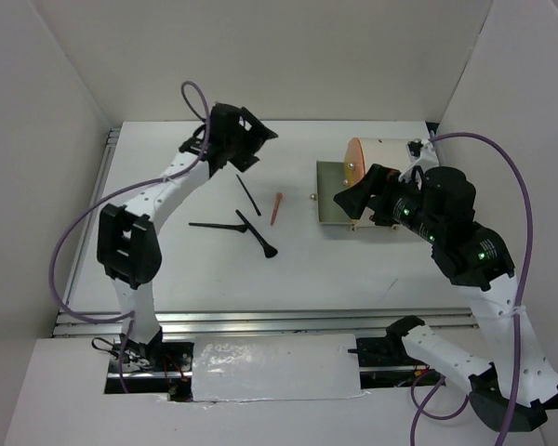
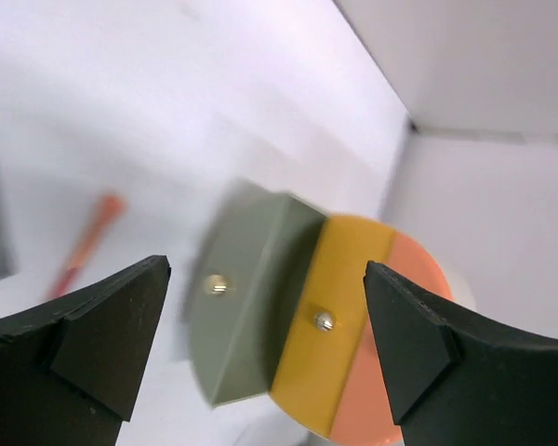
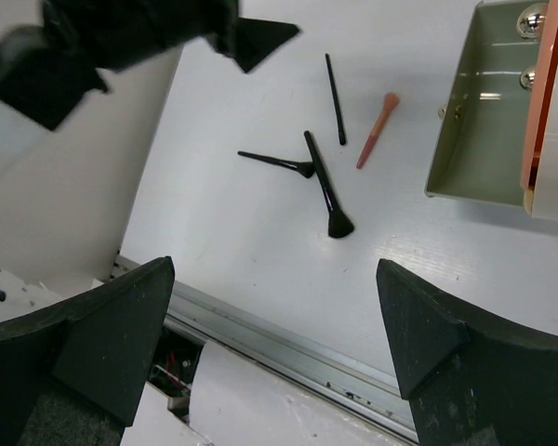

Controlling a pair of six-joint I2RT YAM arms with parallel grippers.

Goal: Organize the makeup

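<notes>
Makeup lies loose on the white table: a thin black stick (image 1: pixel 248 195), a short orange-pink stick (image 1: pixel 276 208), a black brush (image 1: pixel 257 236) and a thinner black brush (image 1: pixel 213 225) touching it. The right wrist view shows the same thin stick (image 3: pixel 335 93), orange-pink stick (image 3: pixel 377 130) and brush (image 3: pixel 324 184). My left gripper (image 1: pixel 251 139) hovers open and holds nothing at the back, above the thin stick's far end. In its own view the left gripper (image 2: pixel 265 279) frames the box. My right gripper (image 1: pixel 351 200) is open over the drawer (image 1: pixel 330 186); between the right gripper (image 3: pixel 274 269) fingers is bare table.
A cream drum-shaped box (image 1: pixel 386 153) with an orange and yellow knobbed face (image 2: pixel 344 316) stands at the back right, its grey-green drawer (image 3: pixel 474 121) pulled out toward the makeup. White walls enclose three sides. A metal rail (image 1: pixel 260 321) runs along the near edge.
</notes>
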